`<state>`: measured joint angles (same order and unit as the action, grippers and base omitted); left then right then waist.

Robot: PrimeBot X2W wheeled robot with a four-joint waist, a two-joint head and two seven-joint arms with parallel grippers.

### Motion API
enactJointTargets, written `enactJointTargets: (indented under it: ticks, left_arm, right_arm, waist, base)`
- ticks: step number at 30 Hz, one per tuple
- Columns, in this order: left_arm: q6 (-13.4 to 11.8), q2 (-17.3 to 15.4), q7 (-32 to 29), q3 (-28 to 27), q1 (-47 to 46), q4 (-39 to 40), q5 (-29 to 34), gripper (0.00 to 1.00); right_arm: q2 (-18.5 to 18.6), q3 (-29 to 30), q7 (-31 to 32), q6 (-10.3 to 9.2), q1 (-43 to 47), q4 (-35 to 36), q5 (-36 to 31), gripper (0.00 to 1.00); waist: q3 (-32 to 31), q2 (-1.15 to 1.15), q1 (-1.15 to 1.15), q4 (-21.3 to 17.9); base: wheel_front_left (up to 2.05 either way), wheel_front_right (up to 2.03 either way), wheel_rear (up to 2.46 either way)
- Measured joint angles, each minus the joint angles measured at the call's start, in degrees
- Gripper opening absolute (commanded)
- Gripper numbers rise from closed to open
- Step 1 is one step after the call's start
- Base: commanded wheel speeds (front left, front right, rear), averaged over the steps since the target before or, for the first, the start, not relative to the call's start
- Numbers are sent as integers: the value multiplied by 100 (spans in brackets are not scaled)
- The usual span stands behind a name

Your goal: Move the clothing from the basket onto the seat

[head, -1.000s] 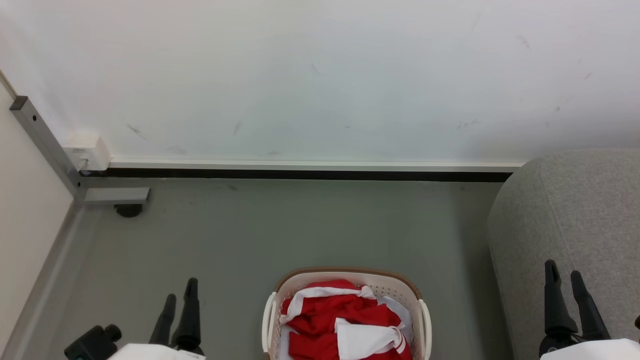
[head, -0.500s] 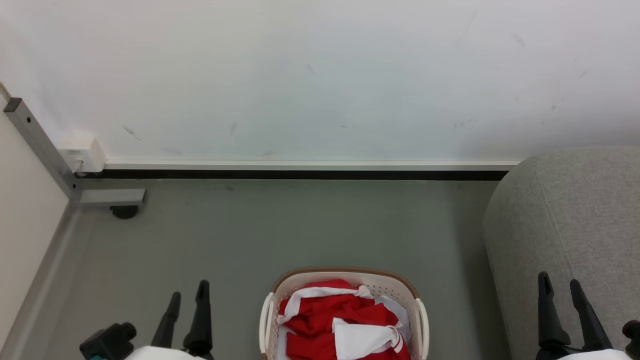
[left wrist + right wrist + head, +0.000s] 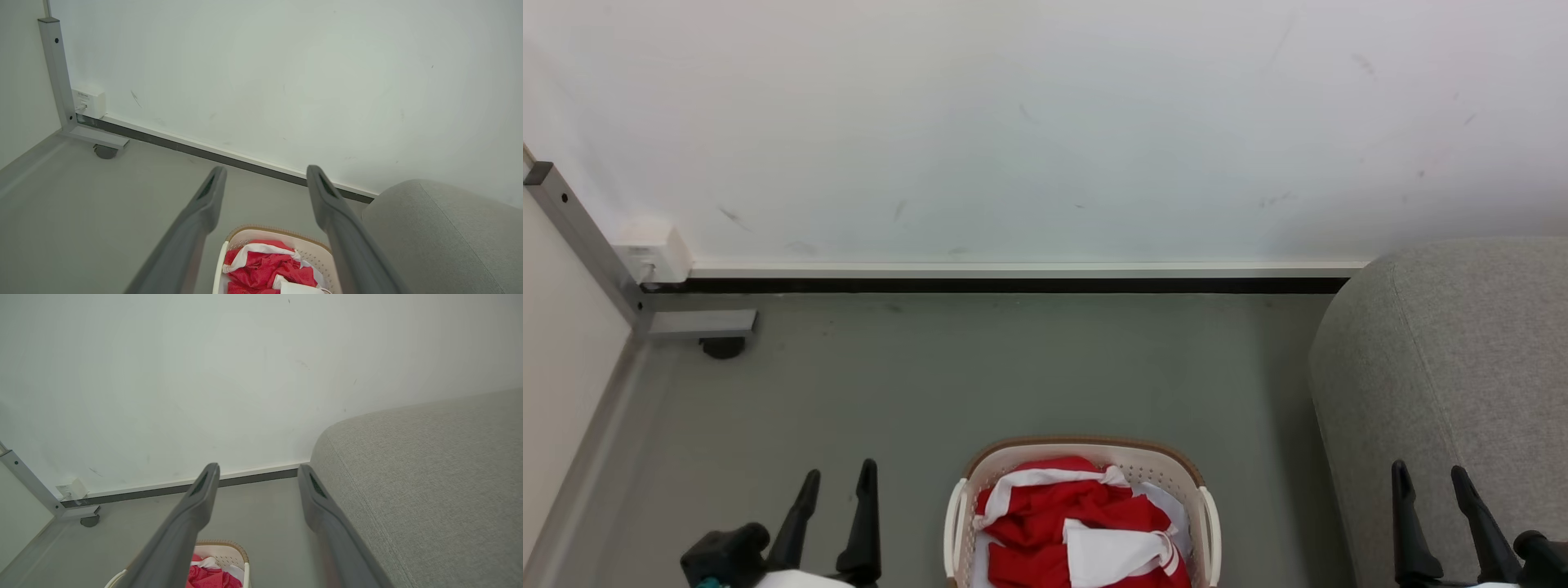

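Head view | my left gripper [image 3: 840, 469] creeps toward basket [image 3: 1086, 443] at 3 o'clock | it and right gripper [image 3: 1428, 468] gape empty | clothing [image 3: 1078, 514] untouched

Perforated plastic basket [image 3: 1143, 467], soft cloth clothing [image 3: 1062, 523], matt woven seat [image 3: 1462, 359]

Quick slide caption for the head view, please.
Open left hand and right hand flank the basket of red clothing, seat at right.

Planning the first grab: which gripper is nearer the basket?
Left. The left gripper hangs open just left of the basket; the right gripper, also open, is farther off to the basket's right, in front of the sofa.
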<state>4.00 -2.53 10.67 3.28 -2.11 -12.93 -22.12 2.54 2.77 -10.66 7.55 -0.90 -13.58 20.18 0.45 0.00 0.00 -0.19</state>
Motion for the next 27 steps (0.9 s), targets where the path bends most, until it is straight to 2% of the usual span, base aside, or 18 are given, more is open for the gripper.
enactJointTargets:
  ticks: [11,27]
  left_arm:
    - [-53,-171,137,9,1,-134,910,100]
    - [-181,-268,311,15,37,-37,1613,100]
  right_arm:
    - [179,110,-148,0,-53,-24,-1334,100]
    - [171,320,-308,0,-41,48,-1866,100]
  waist:
    - [27,0,0,-16]
    - [37,0,0,-37]
  base:
    - [0,0,0]
    - [0,0,0]
